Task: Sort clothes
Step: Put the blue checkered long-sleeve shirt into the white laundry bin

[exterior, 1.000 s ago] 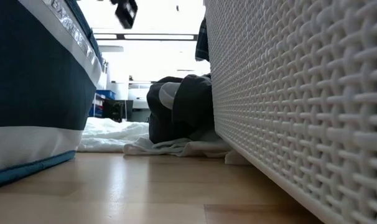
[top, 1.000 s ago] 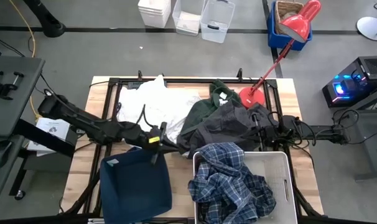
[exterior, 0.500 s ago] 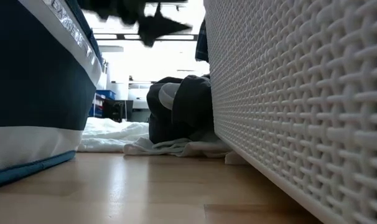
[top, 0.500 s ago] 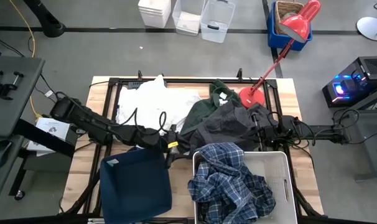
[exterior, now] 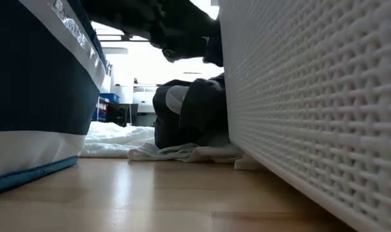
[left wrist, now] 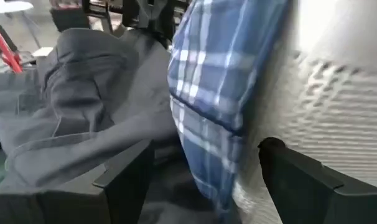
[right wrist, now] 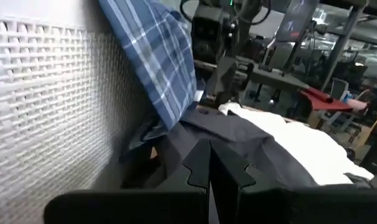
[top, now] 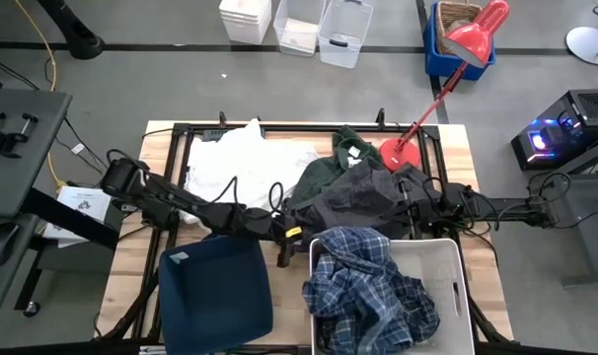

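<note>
A blue-and-white plaid shirt (top: 368, 291) fills the white plastic bin (top: 457, 286), and one flap (left wrist: 219, 81) hangs over the bin's wall (left wrist: 338, 112). My left gripper (top: 287, 240) is open at the bin's far left corner, one finger on each side of that flap (left wrist: 204, 180). A dark grey jacket (top: 358, 202), a dark green hoodie (top: 329, 168) and white cloth pieces (top: 245, 163) lie heaped at the far side. My right gripper (right wrist: 208, 168) is shut, low over the jacket's right part (top: 406, 210). My left gripper stands around the plaid flap at the bin's wall. I cannot tell whether either finger touches the flap or the wall. My right gripper is close above the grey jacket (right wrist: 251, 143). I cannot tell whether it touches the cloth.
The navy fabric bin (top: 215, 296) stands at the near left beside the white bin, with a narrow strip of bare table (exterior: 150, 193) between them. A red desk lamp (top: 417, 128) stands at the far right edge of the heap.
My left gripper has gone from above the navy bin's far edge toward the table's right, to the white bin's far left corner. The white bin has shifted slightly toward the table's right.
</note>
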You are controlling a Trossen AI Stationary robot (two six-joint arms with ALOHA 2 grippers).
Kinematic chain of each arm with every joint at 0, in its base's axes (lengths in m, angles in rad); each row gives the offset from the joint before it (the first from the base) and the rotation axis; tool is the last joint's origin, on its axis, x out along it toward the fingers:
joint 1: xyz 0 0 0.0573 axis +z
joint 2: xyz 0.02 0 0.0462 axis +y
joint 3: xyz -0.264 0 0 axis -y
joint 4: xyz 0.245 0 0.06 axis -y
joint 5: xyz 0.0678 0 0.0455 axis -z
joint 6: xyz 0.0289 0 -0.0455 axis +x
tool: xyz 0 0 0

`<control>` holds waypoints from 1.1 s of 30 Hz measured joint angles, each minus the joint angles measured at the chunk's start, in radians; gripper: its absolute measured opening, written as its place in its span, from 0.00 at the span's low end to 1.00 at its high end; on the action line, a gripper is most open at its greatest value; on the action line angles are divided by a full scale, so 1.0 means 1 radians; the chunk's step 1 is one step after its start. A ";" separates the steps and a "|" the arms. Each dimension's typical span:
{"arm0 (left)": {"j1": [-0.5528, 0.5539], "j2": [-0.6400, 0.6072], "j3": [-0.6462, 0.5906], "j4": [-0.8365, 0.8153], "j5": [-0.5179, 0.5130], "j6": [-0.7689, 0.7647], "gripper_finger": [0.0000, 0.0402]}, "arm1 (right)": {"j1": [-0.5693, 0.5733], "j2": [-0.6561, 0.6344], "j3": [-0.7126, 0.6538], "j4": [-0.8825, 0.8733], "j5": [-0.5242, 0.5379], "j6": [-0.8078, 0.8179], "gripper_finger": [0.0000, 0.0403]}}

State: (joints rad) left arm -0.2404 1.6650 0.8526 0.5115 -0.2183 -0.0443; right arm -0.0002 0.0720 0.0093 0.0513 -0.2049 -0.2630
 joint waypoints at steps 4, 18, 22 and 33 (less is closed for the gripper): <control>0.000 0.046 0.018 0.020 -0.068 0.040 0.61 | 0.000 0.001 0.000 -0.004 0.006 0.000 0.00; 0.078 -0.013 0.250 -0.018 -0.126 0.323 0.01 | 0.001 0.001 0.000 -0.020 0.082 -0.001 0.00; 0.057 -0.010 0.362 -0.015 -0.010 0.334 0.00 | 0.001 0.000 0.000 -0.020 0.084 -0.001 0.00; -0.228 0.048 0.452 -0.043 0.324 0.306 0.00 | 0.001 0.003 0.000 -0.020 0.090 0.000 0.00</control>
State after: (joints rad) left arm -0.4688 1.7129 1.3041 0.4680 0.1062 0.2613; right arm 0.0006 0.0754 0.0093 0.0315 -0.1145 -0.2630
